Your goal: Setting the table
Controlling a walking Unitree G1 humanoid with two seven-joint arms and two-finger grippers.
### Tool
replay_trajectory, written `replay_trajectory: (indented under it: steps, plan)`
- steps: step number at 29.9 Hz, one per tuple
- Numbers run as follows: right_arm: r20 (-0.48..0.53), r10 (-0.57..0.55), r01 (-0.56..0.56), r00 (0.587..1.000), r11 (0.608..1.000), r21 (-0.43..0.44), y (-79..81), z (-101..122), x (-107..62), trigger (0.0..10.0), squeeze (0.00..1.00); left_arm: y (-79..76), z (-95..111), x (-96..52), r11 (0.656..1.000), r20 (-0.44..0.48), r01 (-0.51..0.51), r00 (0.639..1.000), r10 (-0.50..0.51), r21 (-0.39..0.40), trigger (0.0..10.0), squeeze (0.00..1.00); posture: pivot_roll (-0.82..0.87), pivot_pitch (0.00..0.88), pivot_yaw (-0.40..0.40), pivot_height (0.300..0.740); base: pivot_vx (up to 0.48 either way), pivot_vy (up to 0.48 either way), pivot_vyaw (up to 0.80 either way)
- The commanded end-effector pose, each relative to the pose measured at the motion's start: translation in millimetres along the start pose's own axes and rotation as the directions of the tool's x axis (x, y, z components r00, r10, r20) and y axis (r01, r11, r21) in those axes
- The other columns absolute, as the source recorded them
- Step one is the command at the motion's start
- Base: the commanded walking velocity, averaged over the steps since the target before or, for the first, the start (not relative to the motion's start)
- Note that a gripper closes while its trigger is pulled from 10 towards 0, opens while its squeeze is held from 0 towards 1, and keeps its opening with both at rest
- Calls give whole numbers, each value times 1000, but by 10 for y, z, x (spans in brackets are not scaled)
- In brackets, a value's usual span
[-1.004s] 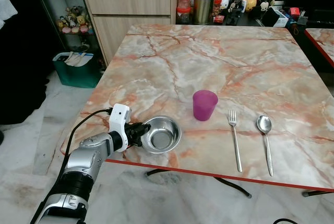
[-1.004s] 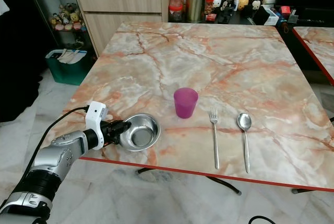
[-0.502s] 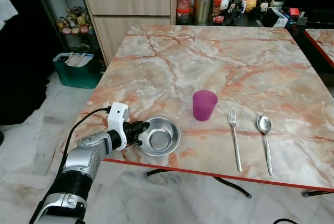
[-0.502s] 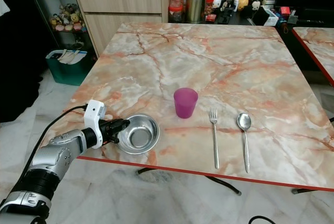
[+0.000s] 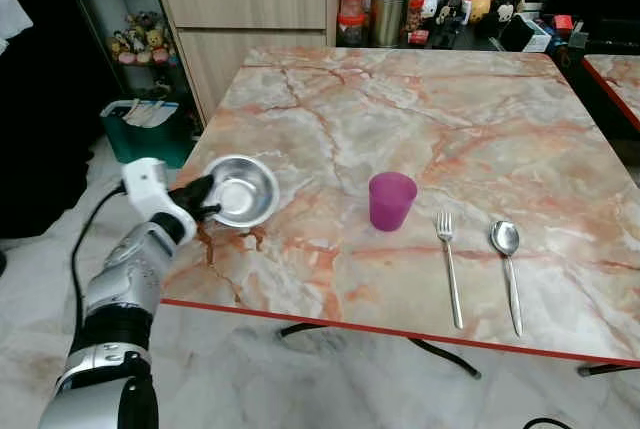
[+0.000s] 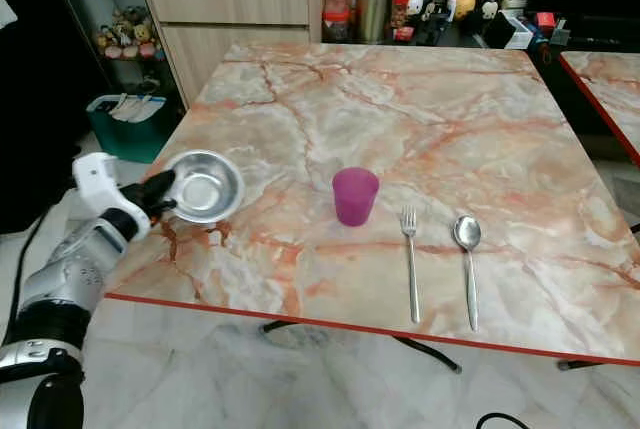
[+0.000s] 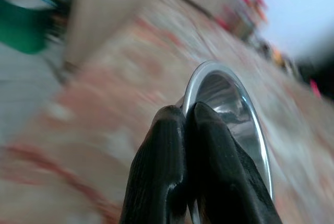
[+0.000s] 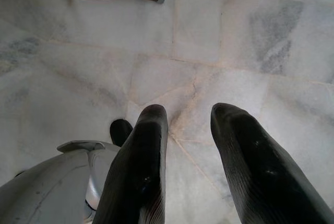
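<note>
midway through setting the table, we hold a steel bowl [image 5: 243, 189] off the marble table [image 5: 480, 109] with our left gripper [image 5: 198, 197], its two black fingers [image 7: 172, 166] pinched close on the near rim, the bowl tilted and raised above the table's left edge, at about nine o'clock from the purple cup [image 5: 392, 200]. by our reckoning the setting is partly done: the cup stands upright near the front middle, with a fork [image 5: 449, 263] just beside it at about four o'clock and a spoon [image 5: 508, 267] lying parallel further right, well apart from the bowl. we are now carrying the bowl away from the cup and cutlery, toward the table's left side. our right gripper [image 8: 188, 151] hangs idle over the tiled floor [image 8: 235, 41], fingers parted with nothing between them. farther off, at twelve o'clock beyond the table's far edge, jars and a tin [image 5: 389, 15] crowd a wooden cabinet [image 5: 250, 9].
</note>
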State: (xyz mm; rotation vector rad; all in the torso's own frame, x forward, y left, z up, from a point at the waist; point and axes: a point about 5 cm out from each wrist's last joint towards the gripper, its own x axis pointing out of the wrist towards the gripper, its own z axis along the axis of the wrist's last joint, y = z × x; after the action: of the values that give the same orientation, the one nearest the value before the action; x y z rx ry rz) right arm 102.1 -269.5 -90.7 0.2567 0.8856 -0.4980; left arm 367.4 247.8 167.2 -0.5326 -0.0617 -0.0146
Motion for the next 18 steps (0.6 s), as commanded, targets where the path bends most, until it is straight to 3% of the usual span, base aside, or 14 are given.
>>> replay_trajectory:
  steps: [1, 3, 5, 6, 8, 10, 12, 14, 18]
  plan:
    - [-16, -12, 12, 1000, 1000, -2, -44, -43, -18, 10000, 0, 119, 226, -3, 996, 110, -66, 991, 73, -63, 10000, 0, 74, 112, -2, 740, 0, 0, 0]
    - [-15, -13, 13, 1000, 1000, 1, -43, -43, -17, 10000, 0, 348, 377, -73, 974, 196, -197, 957, 216, -111, 10000, 0, 77, 111, -2, 740, 0, 0, 0]
    - [-16, -14, 14, 1000, 1000, 3, -41, -44, -17, 10000, 0, 483, 449, -132, 954, 232, -272, 927, 296, -129, 10000, 0, 77, 111, -2, 740, 0, 0, 0]
    - [-16, -15, 15, 1000, 1000, 6, -39, -46, -17, 10000, 0, 659, 527, -228, 922, 266, -360, 884, 385, -140, 10000, 0, 77, 111, 0, 740, 0, 0, 0]
    - [-15, -14, 15, 1000, 1000, 6, -38, -46, -17, 10000, 0, 713, 551, -261, 912, 278, -383, 869, 410, -146, 10000, 0, 77, 111, 0, 740, 0, 0, 0]
    - [-16, -15, 15, 1000, 1000, 8, -36, -48, -18, 10000, 0, 956, 647, -438, 847, 325, -514, 785, 528, -135, 10000, 0, 78, 111, 0, 740, 0, 0, 0]
    - [-16, -15, 15, 1000, 1000, 8, -34, -48, -17, 10000, 0, 1110, 690, -572, 795, 350, -594, 724, 595, -125, 10000, 0, 83, 110, 1, 740, 0, 0, 0]
    - [-16, -14, 15, 1000, 1000, 10, -31, -50, -17, 10000, 0, 1281, 709, -735, 716, 370, -696, 652, 662, -53, 10000, 0, 85, 108, 0, 740, 0, 0, 0]
    - [-16, -14, 14, 1000, 1000, 9, -31, -50, -17, 10000, 0, 1431, 682, -916, 617, 390, -786, 582, 714, 42, 10000, 0, 84, 108, 1, 740, 0, 0, 0]
